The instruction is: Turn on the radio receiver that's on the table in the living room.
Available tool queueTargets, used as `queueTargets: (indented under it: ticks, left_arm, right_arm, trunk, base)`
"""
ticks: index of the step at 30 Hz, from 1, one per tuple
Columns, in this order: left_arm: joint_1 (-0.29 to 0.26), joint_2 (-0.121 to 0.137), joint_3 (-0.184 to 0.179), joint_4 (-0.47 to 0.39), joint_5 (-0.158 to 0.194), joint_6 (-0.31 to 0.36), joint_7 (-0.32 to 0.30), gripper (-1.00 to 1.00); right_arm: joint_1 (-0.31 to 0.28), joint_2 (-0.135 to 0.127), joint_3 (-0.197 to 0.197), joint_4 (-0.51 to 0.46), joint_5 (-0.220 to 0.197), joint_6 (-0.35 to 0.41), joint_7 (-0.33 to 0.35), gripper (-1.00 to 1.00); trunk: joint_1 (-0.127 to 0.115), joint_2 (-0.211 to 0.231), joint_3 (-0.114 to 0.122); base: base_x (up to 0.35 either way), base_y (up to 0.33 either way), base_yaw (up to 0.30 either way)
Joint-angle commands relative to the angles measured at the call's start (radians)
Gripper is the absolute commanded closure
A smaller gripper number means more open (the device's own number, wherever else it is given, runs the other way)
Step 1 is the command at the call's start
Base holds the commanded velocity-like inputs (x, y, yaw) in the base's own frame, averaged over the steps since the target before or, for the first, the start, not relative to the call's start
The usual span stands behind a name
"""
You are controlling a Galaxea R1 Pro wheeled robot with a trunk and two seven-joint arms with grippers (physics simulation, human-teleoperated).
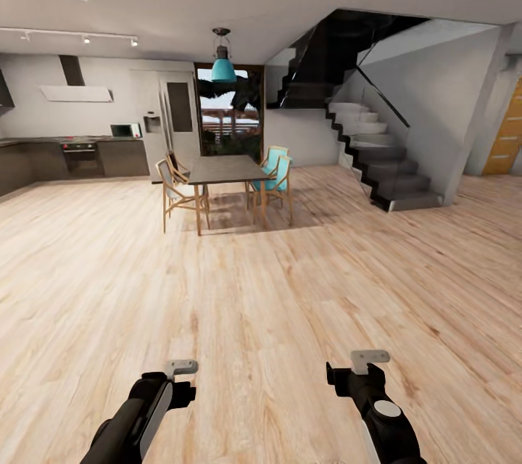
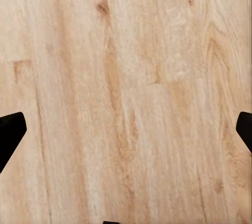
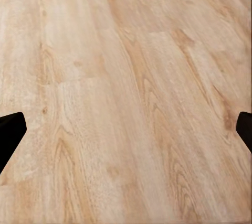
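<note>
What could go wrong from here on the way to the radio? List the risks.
1. The dining table and its wooden chairs stand directly ahead; driving straight on risks a bump.
2. The staircase juts into the floor at the right, a hazard when turning that way.
3. Both grippers, left and right, hang open over bare wood floor, and this view faces a kitchen; a wrong heading would waste time.

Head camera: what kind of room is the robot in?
Probably an open-plan home: a kitchen with an oven and fridge, a dining table with chairs, and a staircase on a wood-plank floor.
</note>
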Motion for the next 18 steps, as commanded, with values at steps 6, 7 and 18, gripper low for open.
queueTargets:
  ticks: [6,7,18]
  left_arm:
    - [0.0,0.0,0.0,0.002,0.0,0.0,-0.001,-1.0]
    - [0.0,0.0,0.0,0.003,0.0,0.0,-0.001,-1.0]
    - [0.0,0.036,0.005,-0.032,0.001,0.0,-0.002,-1.0]
  right_arm:
    - [0.0,0.0,0.0,0.0,0.0,-0.003,0.004,-1.0]
    - [0.0,-0.001,0.0,0.0,0.0,-0.004,0.005,-1.0]
    - [0.0,0.002,0.01,-0.028,-0.002,-0.059,0.027,-1.0]
  trunk:
    - [0.0,0.0,0.0]
    - [0.0,0.0,0.0]
    - [0.0,0.0,0.0]
  base:
    - [0.0,0.0,-0.277]
    - [0.0,0.0,-0.277]
    - [0.0,0.0,-0.276]
